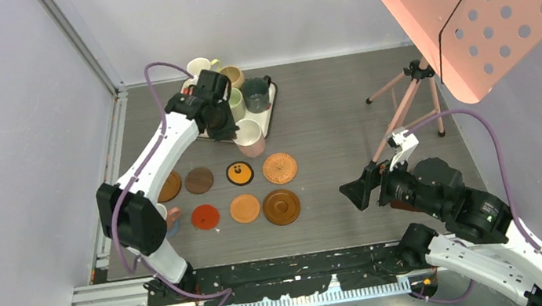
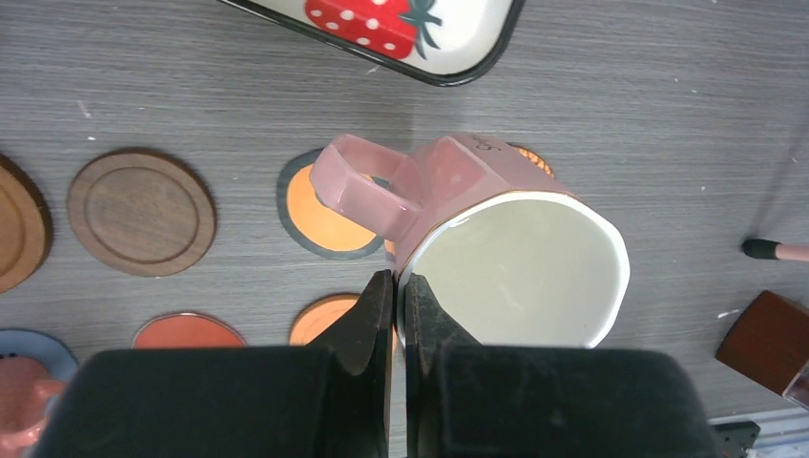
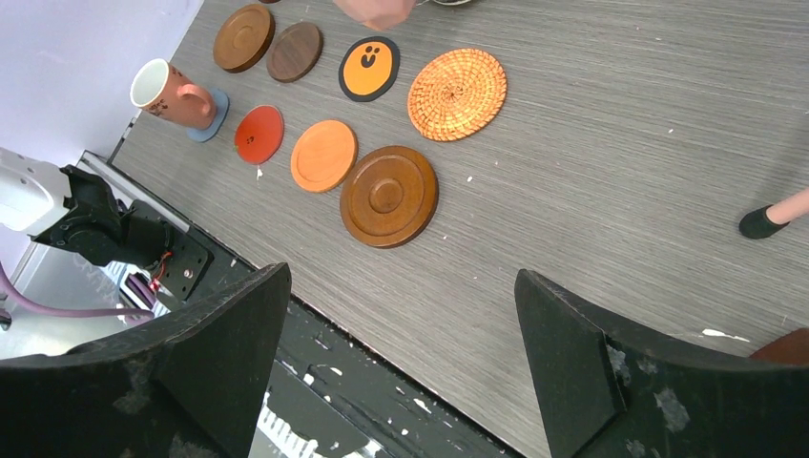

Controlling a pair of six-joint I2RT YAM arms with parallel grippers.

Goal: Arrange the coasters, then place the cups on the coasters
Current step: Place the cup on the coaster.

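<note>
**Coasters laid out, 1 cup down, 2nd cup in the grip**

Arranging looks done to us: 9 coasters sit out, 2 rows of 4 plus 1 behind them at the far left, all apart from each other. Far row, L to R: brown coaster, dark brown coaster, black-and-orange coaster, wicker coaster. Near row: blue-grey coaster, red coaster, orange coaster, big brown coaster.

Cups: only 1 placed so far, the orange-brown cup, upright on the blue-grey coaster. 8 coasters are bare.

The left gripper has its fingers pressed together on the rim of the pink cup, next to the handle. We judge the cup is lifted. It hangs just in front of the tray, over the black-and-orange and wicker coasters.

The right gripper is spread wide, holds nothing, and hovers well right of the rows.

In the tray we see 4 cups: cream cup, tan cup, pale green cup, dark teal cup. All look empty as far as we can see. The arm hides part of the tray, so there may be more.

Left to do: set the pink cup down, then move the rest of the cups from the tray.
</note>
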